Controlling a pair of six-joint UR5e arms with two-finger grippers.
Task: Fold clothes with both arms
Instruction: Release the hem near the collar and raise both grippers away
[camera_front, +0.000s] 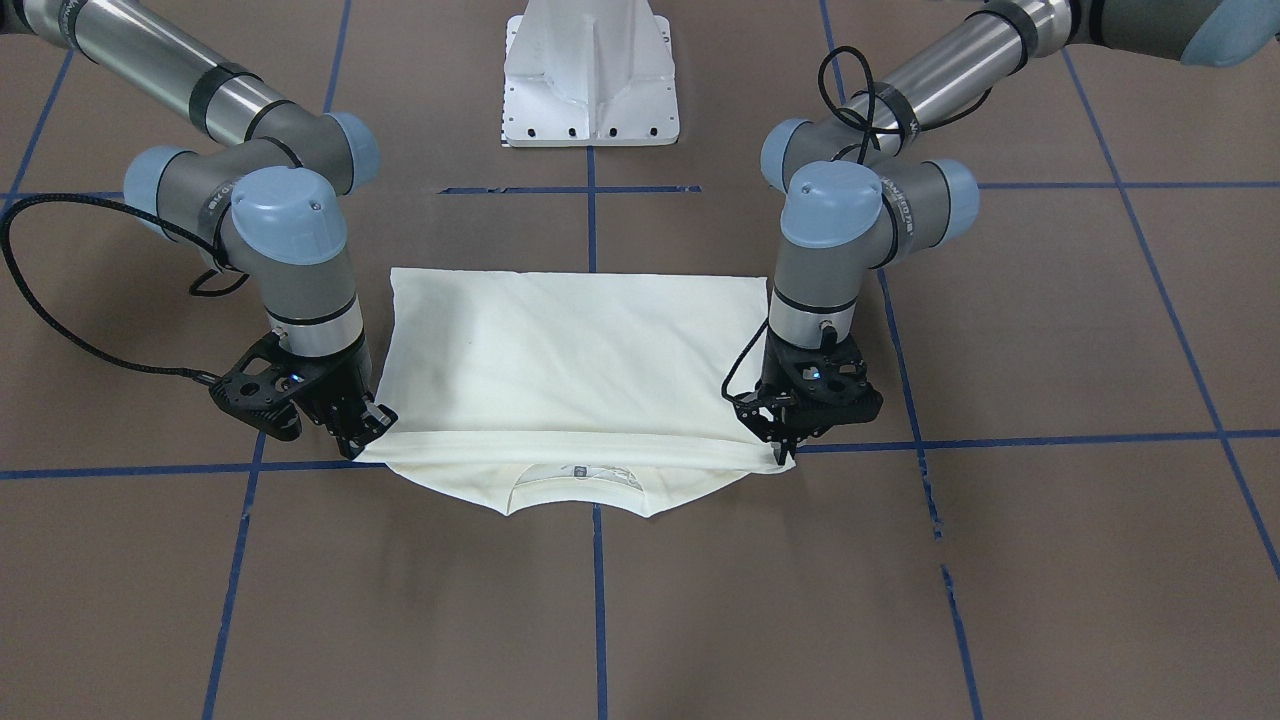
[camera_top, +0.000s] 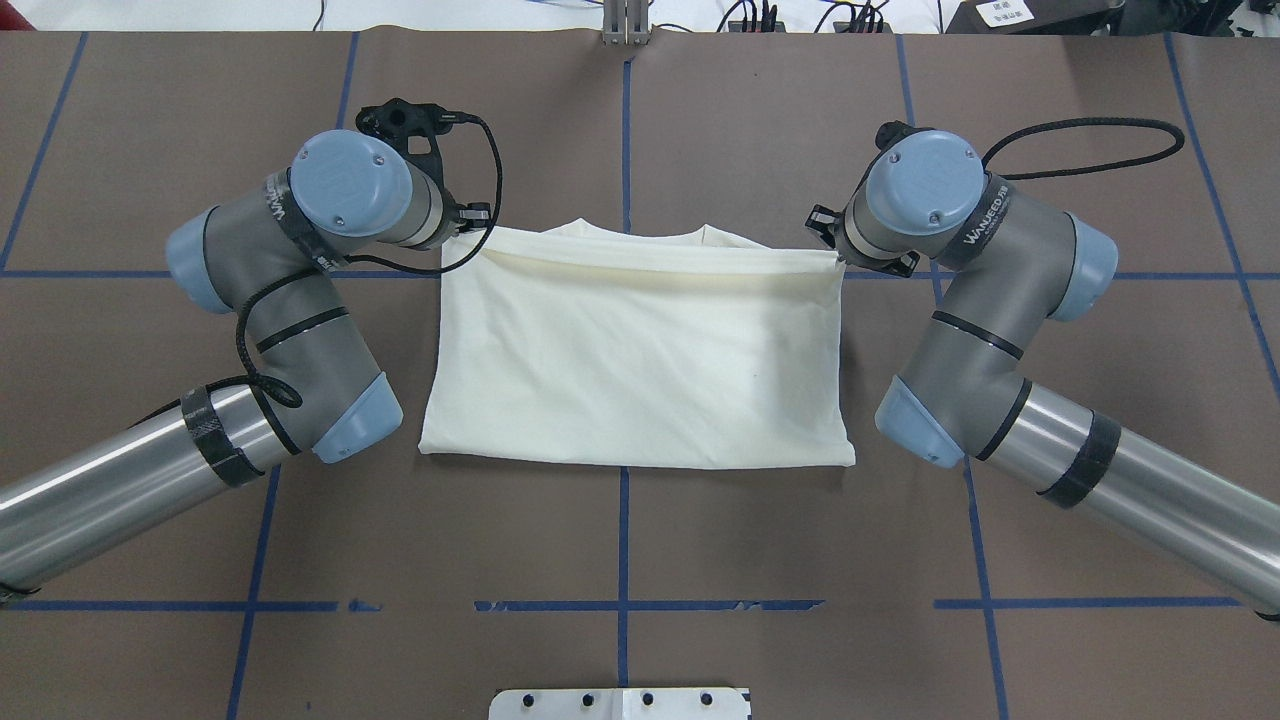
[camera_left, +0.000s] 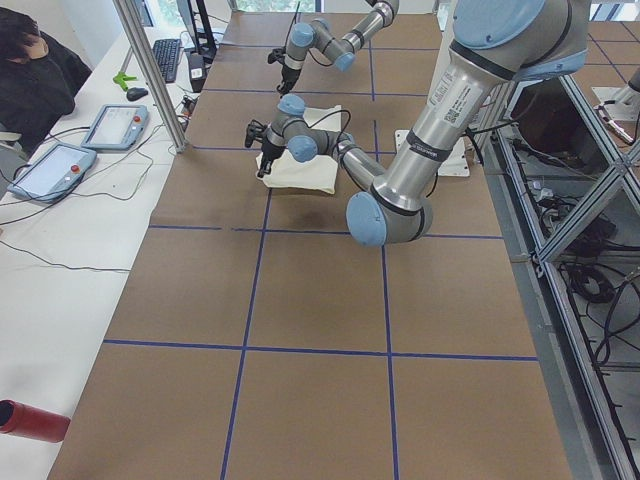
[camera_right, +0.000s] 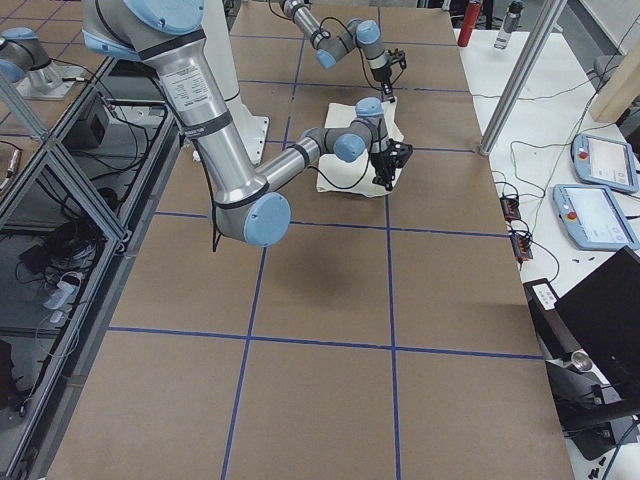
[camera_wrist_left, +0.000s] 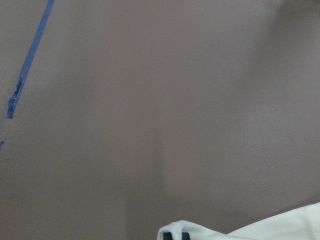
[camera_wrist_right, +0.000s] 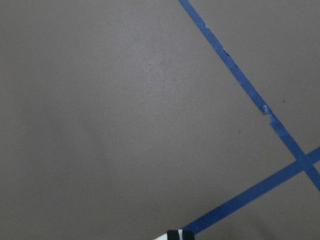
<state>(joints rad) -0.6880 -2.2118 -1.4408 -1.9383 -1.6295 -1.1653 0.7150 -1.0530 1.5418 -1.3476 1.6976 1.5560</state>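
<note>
The cream-white T-shirt (camera_front: 570, 350) lies folded on the brown table, plain side up, with its collar (camera_front: 575, 482) peeking out at the far edge from the robot. No print shows. It also shows in the overhead view (camera_top: 640, 360). My left gripper (camera_front: 785, 448) is shut on the folded layer's corner on my left side, low at the table. My right gripper (camera_front: 365, 432) is shut on the opposite corner. In the overhead view the left gripper (camera_top: 468, 225) and right gripper (camera_top: 830, 252) sit at the two far corners. The left wrist view shows cloth (camera_wrist_left: 250, 231) at the fingertips.
The white pedestal base (camera_front: 590, 85) stands behind the shirt. Blue tape lines (camera_front: 600, 580) grid the table. In the left side view an operator (camera_left: 40, 70) sits by a side table with tablets (camera_left: 55, 170), and a red bottle (camera_left: 30, 420) lies near its front.
</note>
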